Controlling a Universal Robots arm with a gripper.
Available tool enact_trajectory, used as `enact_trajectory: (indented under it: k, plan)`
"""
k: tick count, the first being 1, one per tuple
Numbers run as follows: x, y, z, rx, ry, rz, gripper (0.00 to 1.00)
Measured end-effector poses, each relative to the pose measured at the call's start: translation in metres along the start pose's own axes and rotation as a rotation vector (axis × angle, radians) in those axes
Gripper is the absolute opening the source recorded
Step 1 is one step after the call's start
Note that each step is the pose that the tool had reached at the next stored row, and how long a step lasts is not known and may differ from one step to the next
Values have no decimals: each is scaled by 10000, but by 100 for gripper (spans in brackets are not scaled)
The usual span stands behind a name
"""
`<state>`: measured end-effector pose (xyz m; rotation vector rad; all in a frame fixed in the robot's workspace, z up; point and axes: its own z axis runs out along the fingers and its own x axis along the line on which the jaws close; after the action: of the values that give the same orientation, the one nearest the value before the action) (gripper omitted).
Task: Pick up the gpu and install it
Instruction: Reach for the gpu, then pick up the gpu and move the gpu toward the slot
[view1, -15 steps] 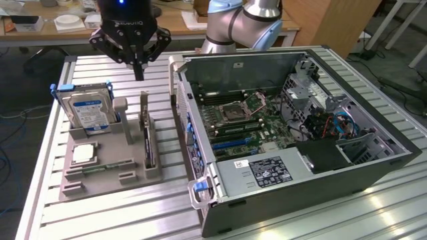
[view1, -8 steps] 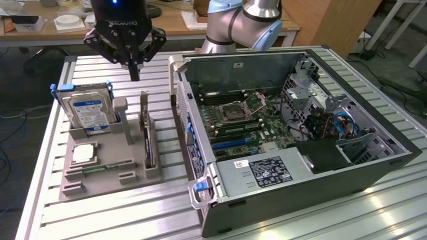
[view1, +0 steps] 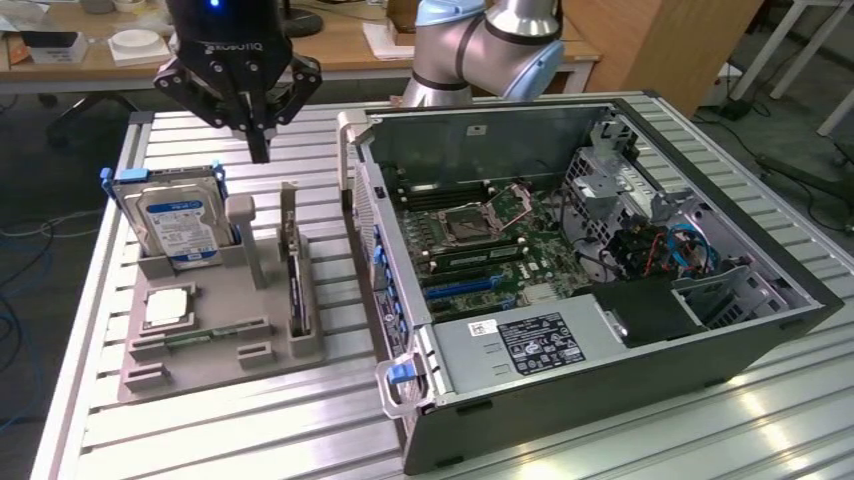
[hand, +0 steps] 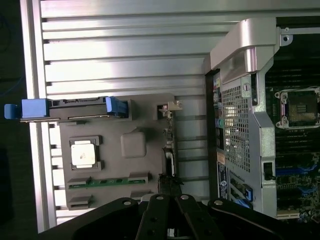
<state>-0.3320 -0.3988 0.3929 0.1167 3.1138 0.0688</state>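
Setting: a ribbed metal tabletop (view1: 747, 420) (hand: 125, 50) is seen carrying a grey tray (view1: 200, 375) (hand: 134, 145) and, just beside it, an open computer case (view1: 747, 340) (hand: 240, 45).

Claw: the black claw (view1: 260, 148) (hand: 170, 200) is seen hanging from the robot arm (view1: 487, 40), pointed down. Its two fingers are pressed together into a narrow tip, and nothing is gripped between them.

Claw position: it is held in the air high above the graphics card's side of the tray, in line with the card, and nothing is touched by it.

Graphics card: a thin dark graphics card (view1: 296, 275) (hand: 169, 150) is stood on its long edge in a slot of the tray, on the side nearest the case. It is seen edge-on as a slim dark strip from the wrist.

Hard drive: a silver hard drive (view1: 180, 225) (hand: 75, 107) with a blue and white label is stood upright in a blue frame at the tray's other side, well apart from the card.

Smaller parts: a square silver processor chip (view1: 167, 308) (hand: 82, 152) is laid flat in the tray, with a narrow green memory stick (view1: 200, 338) (hand: 107, 182) beside it.

Case interior: a green circuit board (view1: 514, 245) with an open processor socket (view1: 481, 215) (hand: 300, 107) is exposed, and a labelled grey power supply (view1: 514, 345) is seated at the near end.
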Motion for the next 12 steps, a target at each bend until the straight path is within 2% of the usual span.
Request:
enact_trajectory:
  k: [12]
  plan:
    - [3,0,0,0,0,-1,10]
